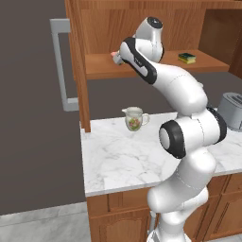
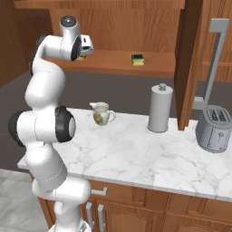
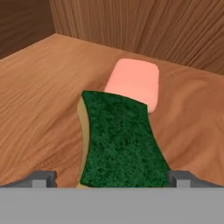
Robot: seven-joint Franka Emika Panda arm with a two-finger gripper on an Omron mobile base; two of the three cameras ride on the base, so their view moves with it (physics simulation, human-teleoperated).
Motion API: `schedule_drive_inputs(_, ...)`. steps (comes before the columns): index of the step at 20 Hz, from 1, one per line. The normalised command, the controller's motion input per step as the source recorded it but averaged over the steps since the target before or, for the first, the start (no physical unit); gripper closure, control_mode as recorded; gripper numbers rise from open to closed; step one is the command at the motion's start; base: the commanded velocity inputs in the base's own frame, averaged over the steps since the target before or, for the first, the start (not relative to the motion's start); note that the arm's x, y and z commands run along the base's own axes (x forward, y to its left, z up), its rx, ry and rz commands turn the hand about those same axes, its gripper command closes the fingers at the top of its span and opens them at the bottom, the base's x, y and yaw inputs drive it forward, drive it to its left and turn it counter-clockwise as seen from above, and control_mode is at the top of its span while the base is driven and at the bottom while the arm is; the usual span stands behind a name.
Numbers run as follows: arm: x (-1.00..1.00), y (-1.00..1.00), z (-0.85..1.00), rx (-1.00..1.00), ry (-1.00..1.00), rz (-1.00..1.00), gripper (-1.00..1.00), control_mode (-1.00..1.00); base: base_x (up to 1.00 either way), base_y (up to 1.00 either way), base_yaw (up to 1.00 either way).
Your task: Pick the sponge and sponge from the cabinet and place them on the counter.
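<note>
In the hand view one sponge (image 3: 118,140) lies dark green side up on the cabinet's wooden shelf (image 3: 39,113). My gripper (image 3: 112,179) is open, with a fingertip on each side of the sponge's near end. My hand (image 2: 84,49) reaches into the left part of the cabinet (image 2: 113,61). The other sponge (image 2: 137,59) (image 1: 187,57) sits further right on the same shelf (image 1: 101,66). The white marble counter (image 1: 123,156) (image 2: 136,154) lies below.
A flat pink block (image 3: 135,81) lies just behind the near sponge. On the counter stand a floral jug (image 1: 134,118) (image 2: 101,113), a paper towel roll (image 2: 160,108) and a toaster (image 2: 214,128). Open cabinet doors with grey bar handles (image 1: 61,66) (image 2: 213,59) flank the shelf.
</note>
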Motion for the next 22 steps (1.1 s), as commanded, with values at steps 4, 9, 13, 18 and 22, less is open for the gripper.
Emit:
schedule_drive_inputs(4,0.49,0.02,-0.26,0.0,0.0,0.0,-1.0,-1.0,0.0,0.0,0.0)
schedule_drive_inputs(9,0.52,0.04,-0.3,0.0,0.02,0.0,-1.0,-1.0,0.0,0.0,0.0)
schedule_drive_inputs(13,0.23,0.07,-0.22,0.0,0.02,0.0,1.0,-1.0,0.0,0.0,0.0)
schedule_drive_inputs(18,-0.06,0.0,-0.19,0.0,0.0,0.0,1.0,-1.0,0.0,0.0,0.0)
schedule_drive_inputs(22,-0.38,-0.01,-0.02,0.0,0.0,0.0,1.0,-1.0,0.0,0.0,0.0)
